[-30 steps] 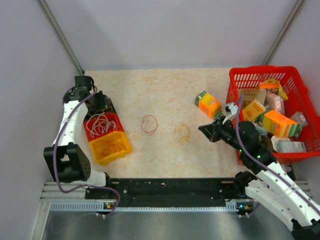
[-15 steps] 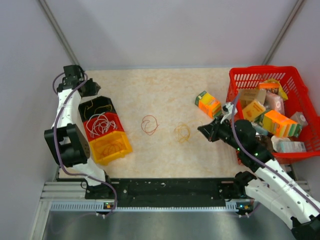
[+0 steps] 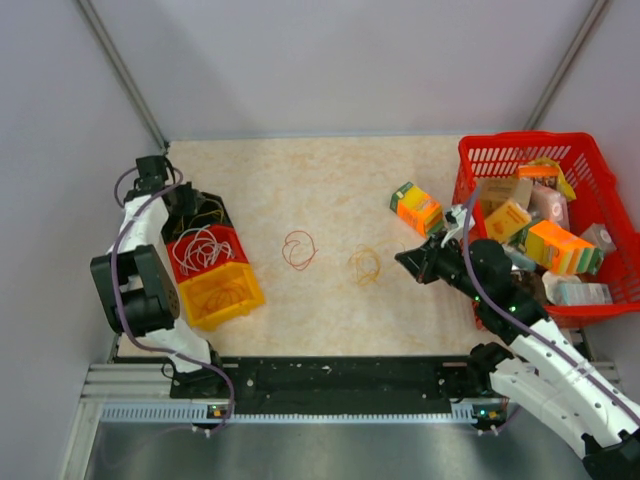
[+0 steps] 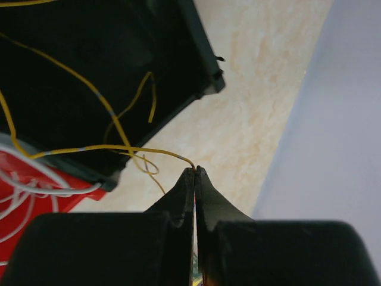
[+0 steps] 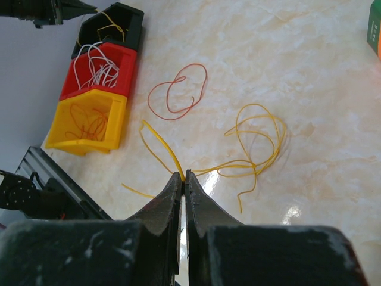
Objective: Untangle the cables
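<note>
- Reading is prevented by size: the print on the orange-and-green carton point(image 3: 416, 209) lying on the table point(image 3: 300, 180), and on the cartons heaped in the red basket point(image 3: 520, 150) at 3 o'clock, is too small to be made out.
- One carton is counted on the table; those in the basket overlap too much to be counted.
- Three bins are set in a row at 9 o'clock: a black bin point(image 4: 199, 47), a red bin point(image 5: 126, 74) and a yellow bin point(image 5: 118, 122) (black farthest from the arm bases, yellow nearest).
- Two loose cables are counted on the table: a red loop point(image 5: 177, 90) near the middle and a yellow loop point(image 5: 259, 140) at its 3 o'clock, apart from it.
- White cables point(image 5: 98, 68) are heaped in the red bin, and red-orange cables point(image 5: 86, 122) are seen in the yellow bin (neither bunch can be counted).
- The left gripper point(image 4: 194, 171) is clenched just outside the black bin's rim, with the end of a yellow strand point(image 4: 119, 146), which trails out of that bin, nipped at its tips.
- The right gripper point(image 5: 182, 174) is clenched on a strand of the yellow loop, at the loop's 7 o'clock in the right wrist view.
</note>
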Controlling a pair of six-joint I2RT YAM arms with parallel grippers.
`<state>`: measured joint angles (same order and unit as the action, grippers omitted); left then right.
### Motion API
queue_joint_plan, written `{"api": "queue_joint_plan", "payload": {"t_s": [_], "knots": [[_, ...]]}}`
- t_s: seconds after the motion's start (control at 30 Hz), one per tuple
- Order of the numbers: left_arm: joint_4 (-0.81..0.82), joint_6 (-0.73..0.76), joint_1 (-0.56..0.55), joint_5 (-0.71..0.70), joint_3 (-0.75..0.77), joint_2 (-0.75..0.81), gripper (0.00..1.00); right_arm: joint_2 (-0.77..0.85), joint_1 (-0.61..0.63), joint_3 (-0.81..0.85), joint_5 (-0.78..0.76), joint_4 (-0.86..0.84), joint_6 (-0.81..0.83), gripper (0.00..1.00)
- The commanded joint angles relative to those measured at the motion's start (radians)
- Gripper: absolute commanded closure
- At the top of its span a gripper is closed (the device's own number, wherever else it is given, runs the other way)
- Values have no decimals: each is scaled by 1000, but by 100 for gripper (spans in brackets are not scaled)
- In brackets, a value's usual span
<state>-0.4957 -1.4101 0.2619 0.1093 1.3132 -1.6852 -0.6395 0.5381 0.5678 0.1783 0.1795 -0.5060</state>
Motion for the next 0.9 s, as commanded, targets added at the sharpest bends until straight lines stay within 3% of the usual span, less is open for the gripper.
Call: {"api": "queue_joint_plan", "payload": {"t_s": [0.0, 0.13, 0.23, 0.63, 0.67, 0.8, 0.87], "knots": [[40, 78, 28, -140, -77, 125, 100, 14, -10, 9, 9, -26, -2, 100], [55, 189, 27, -327, -106, 154, 100, 26, -10, 7, 6, -20, -6, 100], [69, 240, 27, -393, -108, 131, 100, 32, -12, 7, 4, -17, -5, 100], [46, 276, 19, -330, -66, 15, 100, 3, -12, 23, 15, -18, 1, 100], [28, 284, 22, -324, -54, 21, 98, 0, -12, 26, 19, -18, 3, 100], [-107, 321, 22, -292, 58, 44, 58, -17, -13, 46, 32, -11, 15, 100], [-144, 336, 22, -251, 81, 83, 48, -26, -10, 67, 38, 1, 27, 100]]}}
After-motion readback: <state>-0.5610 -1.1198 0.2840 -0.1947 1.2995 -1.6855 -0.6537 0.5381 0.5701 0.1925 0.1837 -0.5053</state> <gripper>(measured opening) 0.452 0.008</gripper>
